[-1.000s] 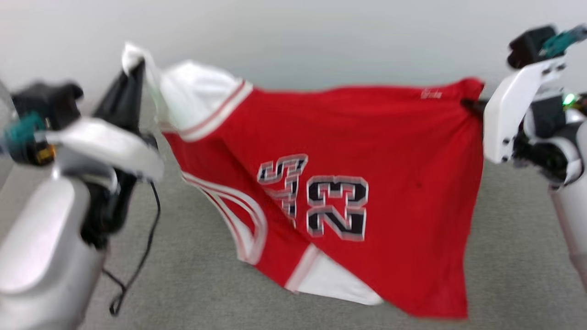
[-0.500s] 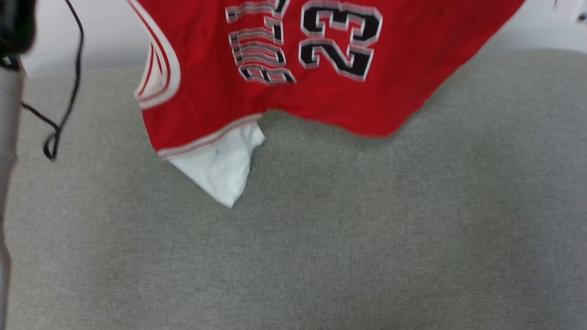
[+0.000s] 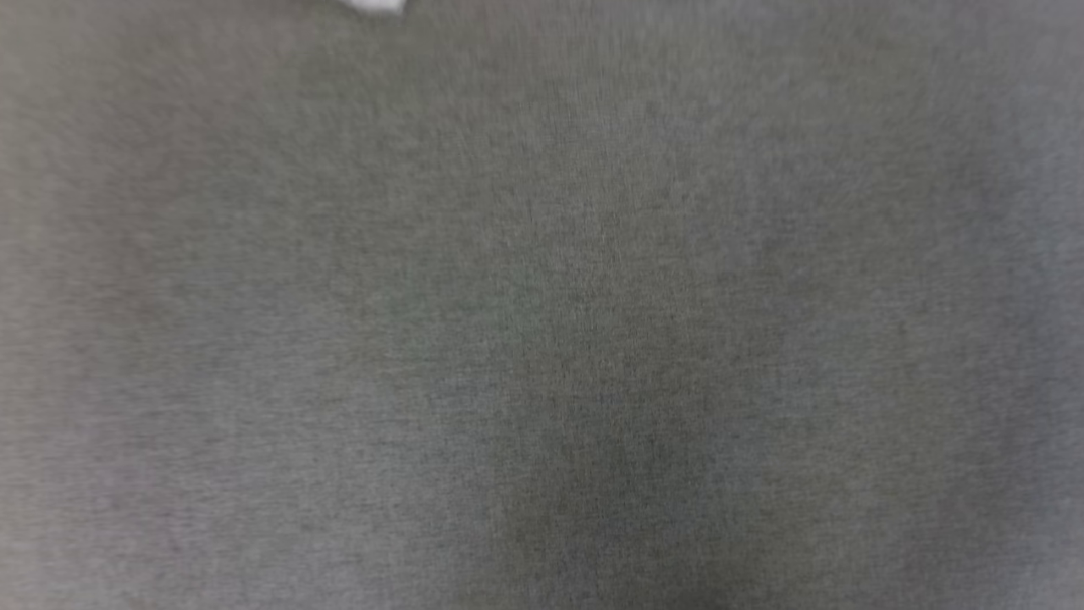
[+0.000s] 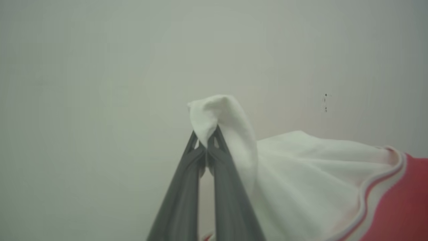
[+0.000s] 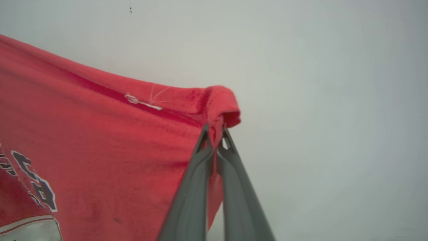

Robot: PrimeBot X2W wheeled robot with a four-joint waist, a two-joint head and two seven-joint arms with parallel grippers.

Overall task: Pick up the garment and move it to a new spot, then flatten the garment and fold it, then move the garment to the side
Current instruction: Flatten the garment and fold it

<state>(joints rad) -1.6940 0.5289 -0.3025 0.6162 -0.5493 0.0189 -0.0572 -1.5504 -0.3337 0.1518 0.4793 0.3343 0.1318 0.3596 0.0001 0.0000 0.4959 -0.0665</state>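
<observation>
Clearly the garment (image 5: pixel 100 144) hangs in the air, stretched between the 2 grippers in front of a plain pale wall (image 5: pixel 317 100). In the right wrist view its red body spreads to the left of the fingers. Its taut upper edge runs toward the fingertips, with a small white stitched mark (image 5: pixel 143 102) just below it. Part of the black, white-edged lettering (image 5: pixel 40 190) shows at the lower left, above a band of striped trim (image 5: pixel 26 222).

The right gripper (image 5: pixel 215 134) has its jaws pressed together on a bunched red corner (image 5: pixel 222 103), which folds over the fingertips. In the left wrist view the left gripper (image 4: pixel 206 140) is likewise clamped tight on the tip of a white sleeve (image 4: pixel 301 180). The cloth peaks above the fingertips and falls away to the right, where the red-and-white trim joins it to the red body. A small dark speck (image 4: pixel 325 100) marks the wall near the sleeve.

The head view looks down on a grey, woven-looking surface (image 3: pixel 542 339), badly blurred. A small white scrap (image 3: pixel 373 4) at its top edge is probably part of the garment's white cloth, though the blur leaves that unsure.
</observation>
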